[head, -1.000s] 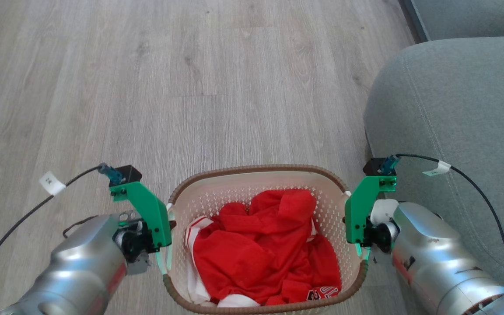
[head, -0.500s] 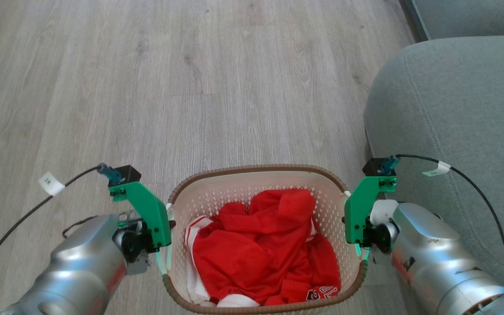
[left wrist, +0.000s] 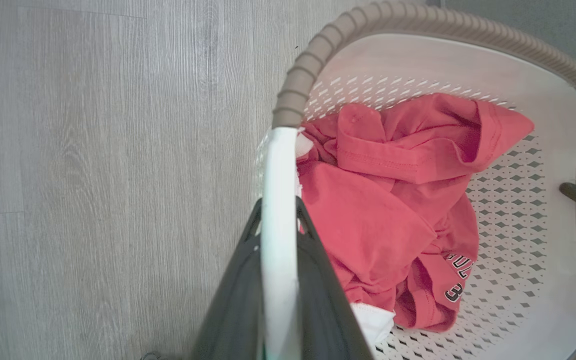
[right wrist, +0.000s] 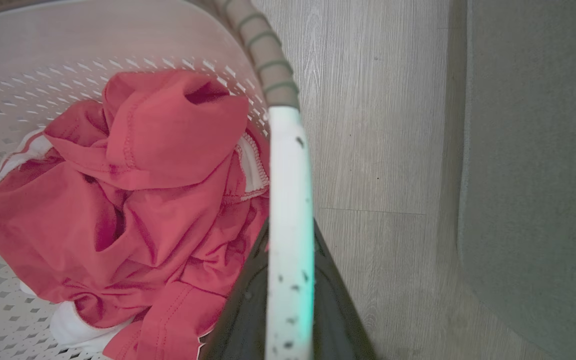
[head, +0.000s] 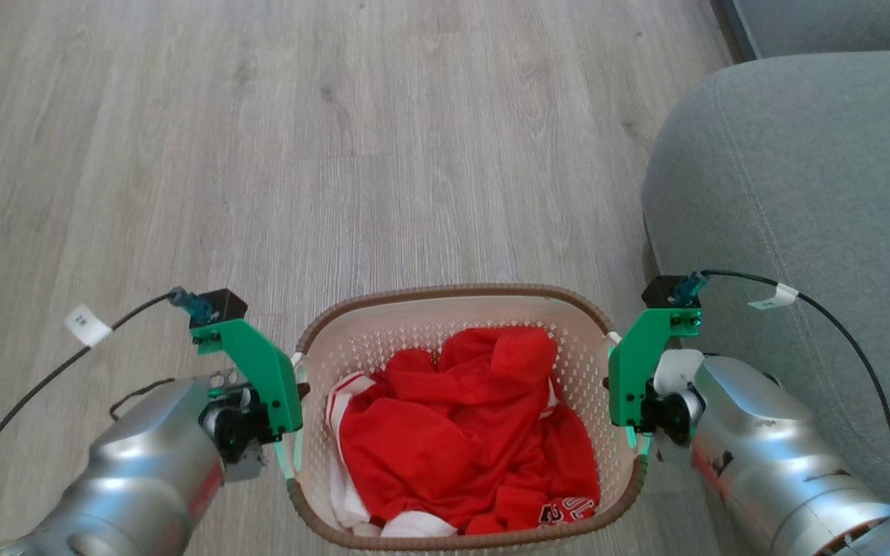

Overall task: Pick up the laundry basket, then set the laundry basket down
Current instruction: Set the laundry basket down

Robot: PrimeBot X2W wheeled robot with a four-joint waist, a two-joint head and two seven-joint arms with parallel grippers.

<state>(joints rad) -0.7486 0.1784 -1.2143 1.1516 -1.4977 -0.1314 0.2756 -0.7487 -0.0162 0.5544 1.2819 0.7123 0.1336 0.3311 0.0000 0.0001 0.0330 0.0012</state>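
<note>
Wooden floor [head: 298, 154] ahead, grey sofa [head: 800, 193] at right. Just beside the sofa, between both arms: laundry basket [head: 453, 295], holding red clothing [head: 453, 440]. Cannot tell whether resting or lifted. Left gripper [left wrist: 278, 217] clamped on left white handle [left wrist: 278, 165]; right gripper [right wrist: 290, 235] clamped on right white handle [right wrist: 290, 160].

Cream laundry basket [head: 445, 328], seemingly upright
</note>
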